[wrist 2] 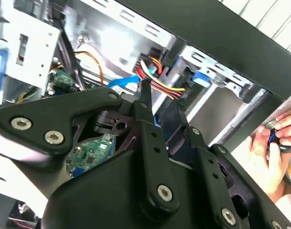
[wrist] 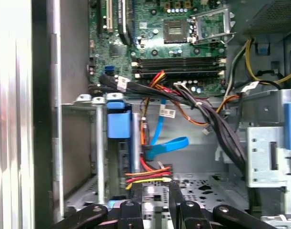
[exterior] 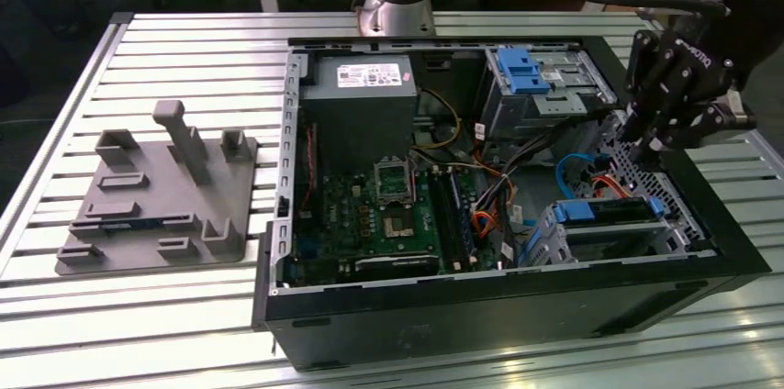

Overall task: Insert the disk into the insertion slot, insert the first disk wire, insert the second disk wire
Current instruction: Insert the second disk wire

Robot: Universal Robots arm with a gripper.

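Note:
The disk (exterior: pixel 609 213), silver with a blue carrier, sits inside the insertion slot (exterior: pixel 552 244), the perforated metal cage at the front corner of the open computer case on the exterior view's right. In the first wrist view its blue carrier end (wrist: pixel 115 125) shows in the cage (wrist: pixel 95 148). My gripper (exterior: pixel 640 155) hangs just above and behind the cage. A red and yellow disk wire (wrist: pixel 150 175) runs in between the fingers, and the gripper (wrist: pixel 155 190) looks part open by its connector; the wire (wrist 2: pixel 160 82) ends at the gripper (wrist 2: pixel 163 98) in the second wrist view too. A blue flat wire (wrist: pixel 167 144) hangs loose nearby.
A grey metal bay with a blue tab (exterior: pixel 534 72) stands at the case's back. The motherboard (exterior: pixel 380 215) and power supply (exterior: pixel 362 77) fill the rest of the case. A grey fixture plate (exterior: pixel 160 196) lies on the slatted table. A person's hand (wrist 2: pixel 274 138) is beside the case.

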